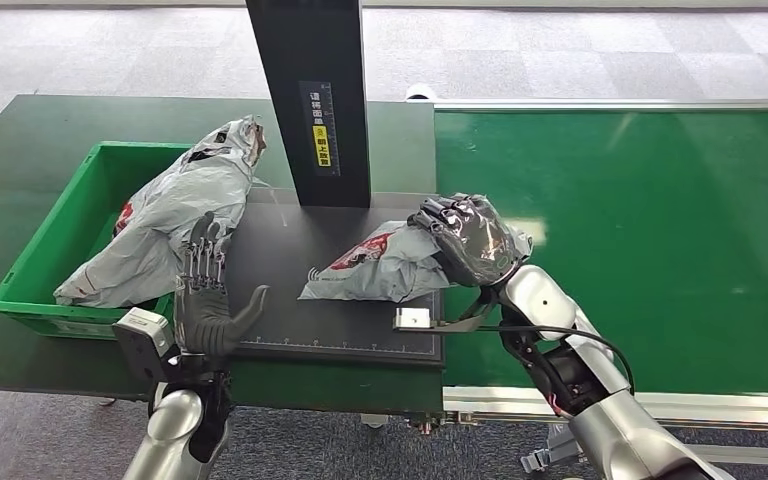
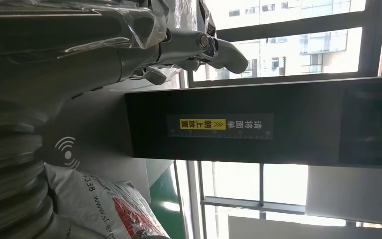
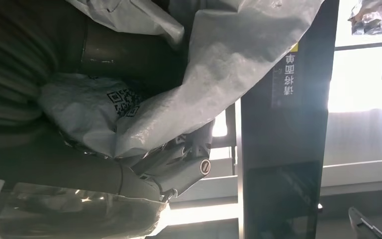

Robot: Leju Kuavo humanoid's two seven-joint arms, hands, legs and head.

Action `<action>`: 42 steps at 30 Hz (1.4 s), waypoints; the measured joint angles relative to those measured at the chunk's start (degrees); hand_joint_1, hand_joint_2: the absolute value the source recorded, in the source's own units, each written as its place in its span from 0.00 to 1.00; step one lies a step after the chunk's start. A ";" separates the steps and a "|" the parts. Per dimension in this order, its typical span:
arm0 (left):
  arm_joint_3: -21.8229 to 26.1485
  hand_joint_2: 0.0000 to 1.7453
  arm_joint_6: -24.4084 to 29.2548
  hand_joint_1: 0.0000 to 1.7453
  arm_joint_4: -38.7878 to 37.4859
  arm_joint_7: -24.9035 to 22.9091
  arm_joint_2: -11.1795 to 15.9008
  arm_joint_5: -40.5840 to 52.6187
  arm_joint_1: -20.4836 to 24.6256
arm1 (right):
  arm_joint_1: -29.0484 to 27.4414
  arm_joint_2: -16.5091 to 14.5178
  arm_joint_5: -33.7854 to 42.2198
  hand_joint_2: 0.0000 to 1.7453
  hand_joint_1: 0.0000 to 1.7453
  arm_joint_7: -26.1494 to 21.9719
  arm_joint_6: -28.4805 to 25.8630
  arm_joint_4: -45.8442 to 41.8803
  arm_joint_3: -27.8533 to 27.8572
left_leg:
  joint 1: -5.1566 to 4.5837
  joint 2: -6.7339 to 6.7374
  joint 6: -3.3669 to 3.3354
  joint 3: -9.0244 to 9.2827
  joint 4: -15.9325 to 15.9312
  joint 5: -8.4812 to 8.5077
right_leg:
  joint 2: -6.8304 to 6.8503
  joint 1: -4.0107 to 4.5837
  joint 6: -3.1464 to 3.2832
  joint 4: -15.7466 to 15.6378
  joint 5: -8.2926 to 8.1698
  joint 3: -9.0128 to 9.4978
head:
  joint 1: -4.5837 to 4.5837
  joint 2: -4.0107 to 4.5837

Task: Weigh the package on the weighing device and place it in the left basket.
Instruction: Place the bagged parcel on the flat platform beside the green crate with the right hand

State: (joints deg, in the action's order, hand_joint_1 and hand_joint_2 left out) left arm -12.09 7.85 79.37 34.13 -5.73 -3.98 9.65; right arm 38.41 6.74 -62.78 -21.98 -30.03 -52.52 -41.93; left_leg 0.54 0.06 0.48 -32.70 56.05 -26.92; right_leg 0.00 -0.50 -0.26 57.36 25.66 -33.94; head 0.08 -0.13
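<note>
A dark green counter (image 1: 20, 140) stands on grey carpet floor (image 1: 560, 45), with a green conveyor belt (image 1: 640, 230) to its right. On the counter lies the black weighing device (image 1: 280, 280) with its dark upright post (image 1: 310, 90). The grey package (image 1: 375, 265) rests on the device, and the right robot hand (image 1: 465, 238) grips its right end. The left robot hand (image 1: 205, 300) is wide open, holding nothing, near the device's left edge. The green basket (image 1: 70, 215) holds another grey bag (image 1: 175, 215).

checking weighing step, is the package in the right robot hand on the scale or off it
On it: the package lies on the black scale platform, with the right robot hand gripping its end.
</note>
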 joint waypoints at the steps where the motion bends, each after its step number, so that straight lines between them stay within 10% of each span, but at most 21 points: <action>1: -0.11 1.00 -0.04 0.00 -0.13 0.00 -0.01 -0.12 0.15 | 0.48 -0.33 0.03 1.00 1.00 -0.09 0.47 0.89 -0.40 | 0.00 0.02 0.00 0.01 0.00 0.00 | -0.01 0.00 0.00 0.00 0.00 0.00 | 0.01 0.00; 11: -2.29 1.00 -1.15 0.00 -2.92 -1.65 -0.39 -1.54 4.24 | 3.92 -10.01 1.79 1.00 1.00 1.43 9.50 20.32 -6.83 | 0.07 0.03 0.02 0.09 -0.01 0.02 | -0.03 0.09 0.02 0.00 -0.01 0.03 | 0.00 0.00; 22: -4.01 1.00 -1.93 0.00 -10.07 -0.40 -0.97 -2.25 7.22 | 2.39 -12.69 14.06 1.00 1.00 -0.34 28.44 29.16 -6.84 | 0.04 0.30 0.07 0.62 -0.03 -0.15 | -0.24 0.05 0.04 -0.03 0.03 0.49 | 0.00 0.00; 26: -3.51 1.00 -0.90 0.00 -9.25 0.14 -0.45 -2.69 5.28 | 1.98 -12.97 16.77 1.00 0.01 -2.93 26.21 29.63 -5.76 | 0.06 0.30 0.09 0.78 -0.06 -0.15 | -0.26 0.08 0.07 -0.03 0.05 0.66 | 0.00 -0.01; 42: -1.81 1.00 -0.99 0.00 -2.96 -1.47 0.67 -1.19 0.32 | -5.39 -11.86 39.18 1.00 0.00 -16.25 25.60 17.97 8.89 | 0.05 0.21 0.09 0.45 -0.03 -0.13 | -0.20 0.07 0.07 -0.02 0.05 0.36 | -0.01 0.00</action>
State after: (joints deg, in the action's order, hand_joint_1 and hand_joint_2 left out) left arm -13.91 6.85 76.42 32.66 -5.06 -5.17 9.98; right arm 33.02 -5.12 -23.61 -38.23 -4.44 -34.55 -33.04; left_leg 0.59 0.27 0.57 -32.25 56.02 -27.05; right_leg -0.20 -0.43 -0.19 57.34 25.71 -33.58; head 0.07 -0.13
